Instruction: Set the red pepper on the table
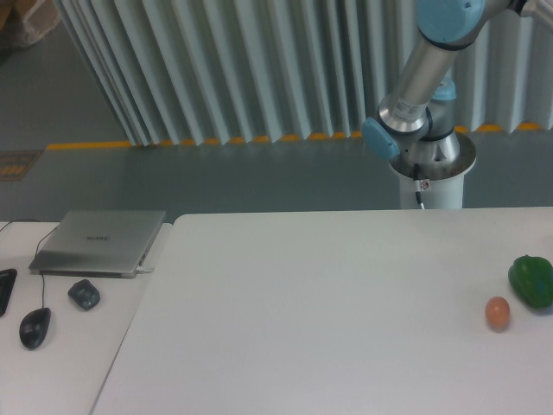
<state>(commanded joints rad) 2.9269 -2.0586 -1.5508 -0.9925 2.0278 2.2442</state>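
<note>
The large white table fills the lower part of the camera view. The red pepper is out of view. Only the lower links of my arm show, rising from the pedestal behind the table's far edge and leaning up to the right out of the frame. My gripper is beyond the right edge of the picture, so its state does not show.
A green bell pepper lies at the table's right edge, with a small orange-brown egg-shaped object just left of it. On the narrower desk at left sit a closed laptop, a mouse and a small dark object.
</note>
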